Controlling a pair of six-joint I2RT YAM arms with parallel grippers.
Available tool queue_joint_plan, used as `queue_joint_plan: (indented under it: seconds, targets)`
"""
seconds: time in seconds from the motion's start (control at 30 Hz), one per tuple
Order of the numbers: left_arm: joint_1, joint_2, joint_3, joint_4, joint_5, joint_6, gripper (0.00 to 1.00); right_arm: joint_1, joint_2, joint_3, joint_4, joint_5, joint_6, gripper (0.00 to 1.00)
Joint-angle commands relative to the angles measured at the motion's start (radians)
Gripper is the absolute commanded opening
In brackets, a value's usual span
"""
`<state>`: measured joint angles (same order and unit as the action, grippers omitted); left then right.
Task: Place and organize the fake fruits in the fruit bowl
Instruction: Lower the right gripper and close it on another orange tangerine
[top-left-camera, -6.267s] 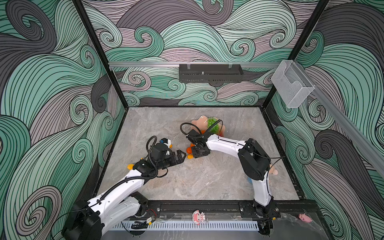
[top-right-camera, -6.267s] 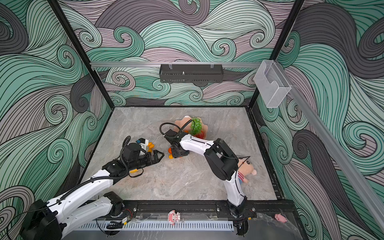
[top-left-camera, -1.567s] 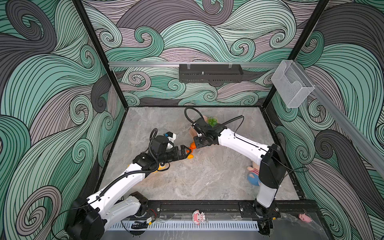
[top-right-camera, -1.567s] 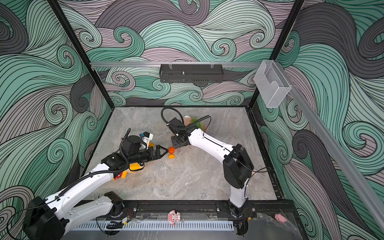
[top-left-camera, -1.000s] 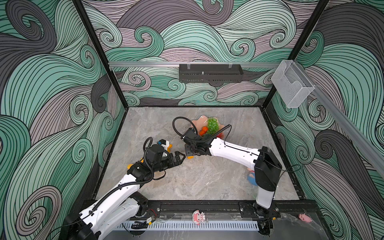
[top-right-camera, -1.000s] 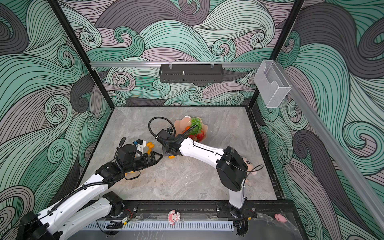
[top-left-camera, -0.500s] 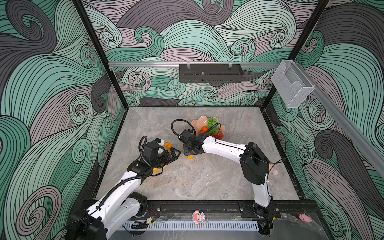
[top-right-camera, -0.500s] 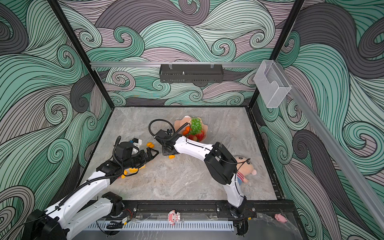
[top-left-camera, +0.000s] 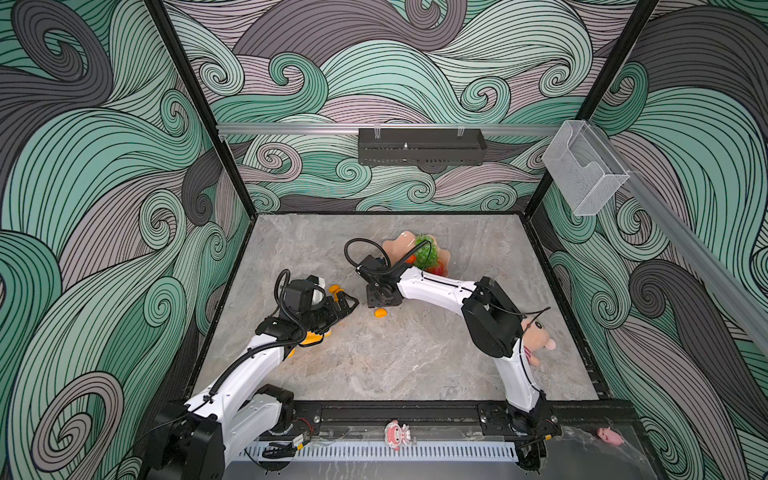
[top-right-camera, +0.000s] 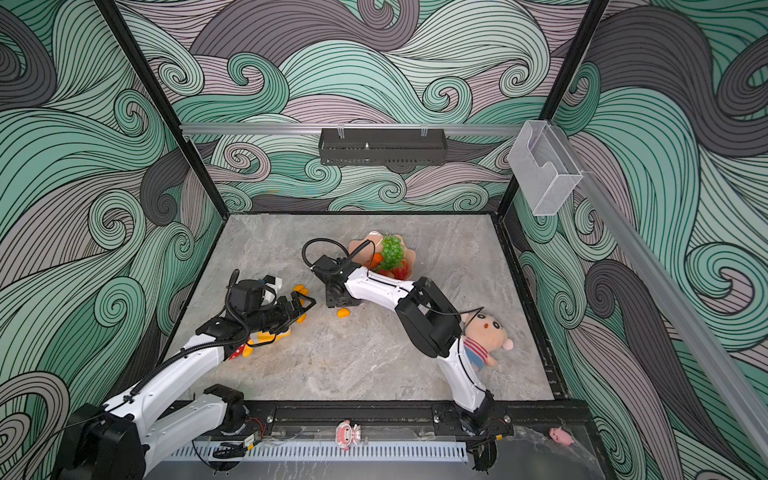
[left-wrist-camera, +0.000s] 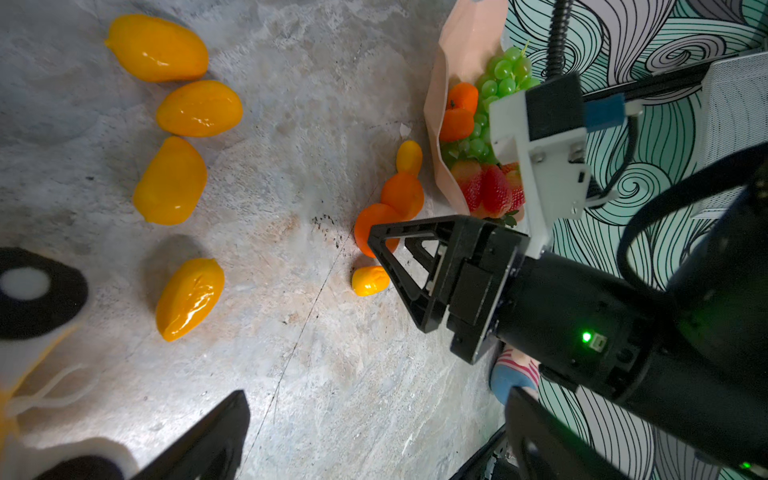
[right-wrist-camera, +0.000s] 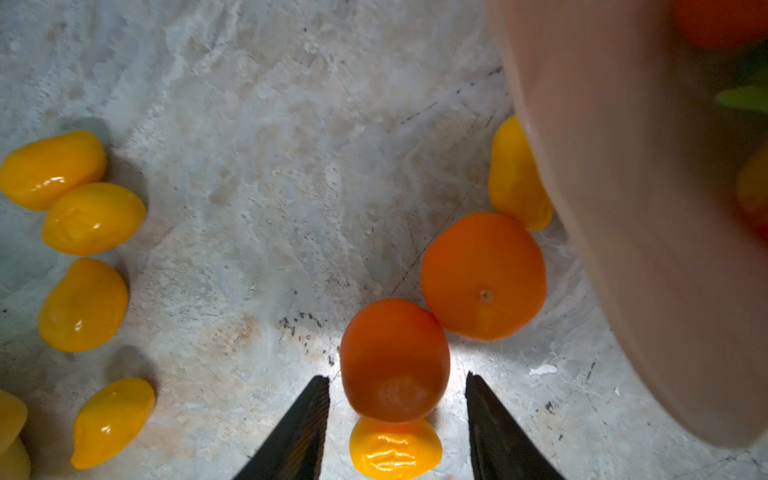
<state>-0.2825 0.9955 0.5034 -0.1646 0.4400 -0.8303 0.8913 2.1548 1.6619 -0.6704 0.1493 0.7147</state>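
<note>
- The right claw (right-wrist-camera: 395, 376) is low over the counter (right-wrist-camera: 249, 124), about half open; its fingers flank a tangerine (right-wrist-camera: 395, 357) with a gap on each side, gripping nothing
- A small kumquat (right-wrist-camera: 395, 451) touches that tangerine, also between the fingers
- A second tangerine (right-wrist-camera: 484, 276) touches the first, just beside the fruit bowl (top-left-camera: 397, 247)
- The fruit bowl sits toward the back of the counter and holds the grape bunch (top-left-camera: 427, 253) and strawberries (left-wrist-camera: 486, 191)
- The left claw (left-wrist-camera: 376, 395) is wide open and empty, near the loose kumquats (left-wrist-camera: 199, 108) on the counter
</note>
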Motion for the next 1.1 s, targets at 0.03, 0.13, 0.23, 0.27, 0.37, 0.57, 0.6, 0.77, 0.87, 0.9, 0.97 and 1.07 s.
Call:
queue_joint_plan:
  seconds: [0.03, 0.13, 0.23, 0.27, 0.37, 0.57, 0.6, 0.77, 0.87, 0.9, 0.97, 1.07]
  targets:
    - [0.008, 0.012, 0.024, -0.007, 0.023, 0.025, 0.99, -0.009, 0.028, 0.041, -0.028, -0.015, 0.002, 0.57]
    - [0.011, 0.021, 0.026, -0.007, 0.026, 0.027, 0.99, -0.012, 0.040, 0.053, -0.032, -0.016, 0.002, 0.57]
    - [0.010, 0.031, 0.030, -0.007, 0.032, 0.028, 0.98, -0.015, 0.055, 0.067, -0.040, -0.017, 0.001, 0.57]
    - [0.010, 0.035, 0.031, -0.009, 0.036, 0.030, 0.99, -0.015, 0.060, 0.071, -0.043, -0.017, 0.000, 0.57]
    - [0.011, 0.047, 0.044, -0.019, 0.049, 0.038, 0.99, -0.018, 0.074, 0.087, -0.051, -0.014, -0.001, 0.57]
    - [0.014, 0.066, 0.060, -0.039, 0.068, 0.055, 0.98, -0.021, 0.093, 0.106, -0.059, -0.015, -0.007, 0.56]
    - [0.013, 0.065, 0.058, -0.039, 0.068, 0.055, 0.99, -0.023, 0.096, 0.110, -0.058, -0.016, -0.008, 0.55]
    - [0.013, 0.061, 0.058, -0.042, 0.065, 0.056, 0.99, -0.025, 0.111, 0.119, -0.063, -0.015, -0.010, 0.52]
    - [0.014, 0.060, 0.058, -0.043, 0.065, 0.056, 0.99, -0.025, 0.114, 0.121, -0.064, -0.020, -0.010, 0.50]
    - [0.013, 0.060, 0.058, -0.044, 0.066, 0.056, 0.99, -0.025, 0.115, 0.122, -0.063, -0.019, -0.010, 0.50]
    - [0.013, 0.060, 0.057, -0.044, 0.065, 0.057, 0.98, -0.025, 0.116, 0.122, -0.064, -0.021, -0.012, 0.49]
    - [0.013, 0.060, 0.057, -0.045, 0.065, 0.057, 0.99, -0.025, 0.118, 0.123, -0.066, -0.023, -0.014, 0.48]
